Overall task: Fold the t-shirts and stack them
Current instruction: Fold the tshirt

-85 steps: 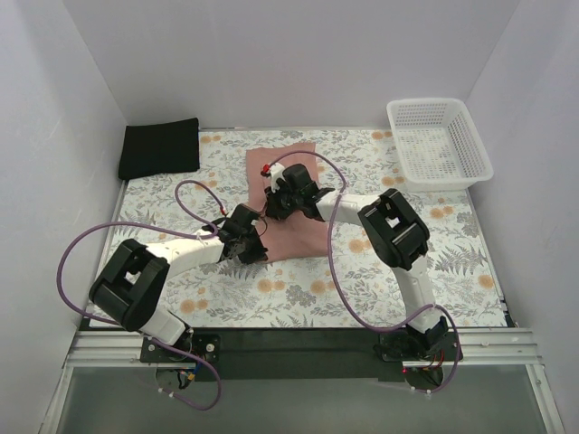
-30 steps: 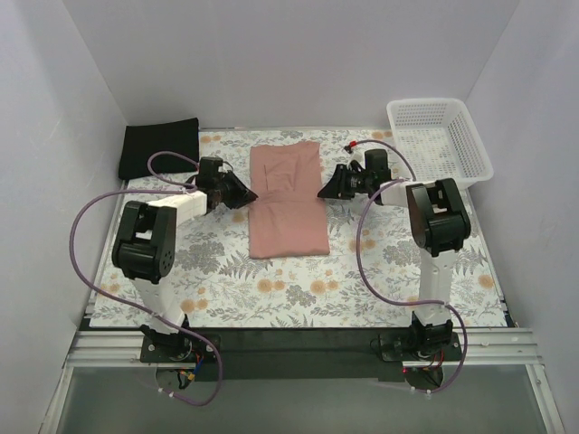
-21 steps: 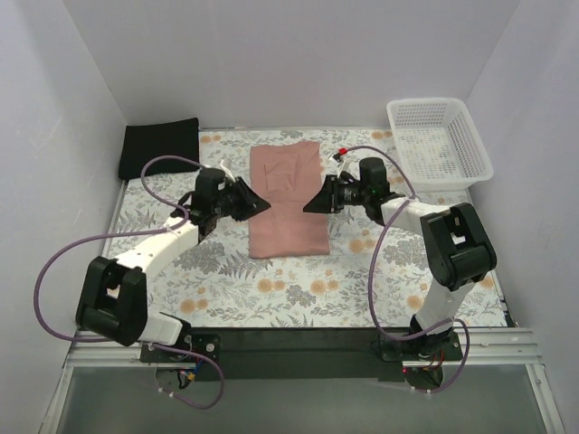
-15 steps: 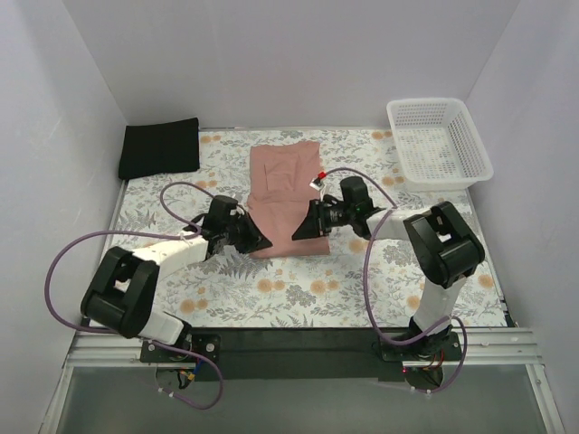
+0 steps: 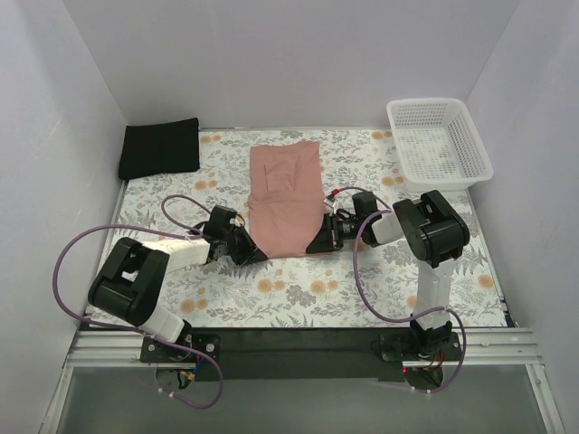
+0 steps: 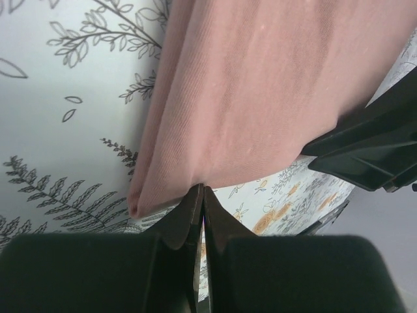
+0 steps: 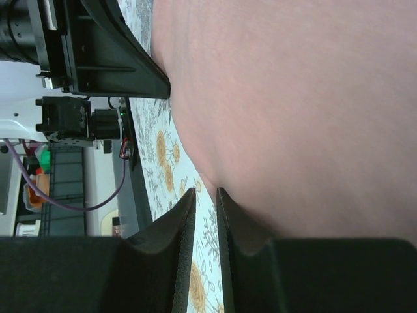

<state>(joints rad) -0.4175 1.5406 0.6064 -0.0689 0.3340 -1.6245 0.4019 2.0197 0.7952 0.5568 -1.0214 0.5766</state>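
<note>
I am looking at the pink t-shirt (image 5: 285, 203) lying flat, folded into a long strip, in the middle of the desk (image 5: 362, 280) on its floral cloth. Both arms are reaching low to its near hem, one at each corner.

The left end effector (image 6: 199, 190) is sitting at the near-left corner. In its wrist view its two fingers (image 6: 176, 228) are pressing together with no gap between them, and their tips are clenching on the very edge of the hem, where the folded layers are showing.

The right end effector (image 7: 206, 192) is lying at the near-right corner. Its fingers (image 7: 166, 235) are standing only a narrow slit apart, with the floral cloth showing between them. The tips are touching the shirt's edge, but no fabric is lying in the slit, so it is gripping nothing.

The black t-shirt (image 5: 160, 148) is resting folded at the far-left corner, well apart from both arms.
</note>
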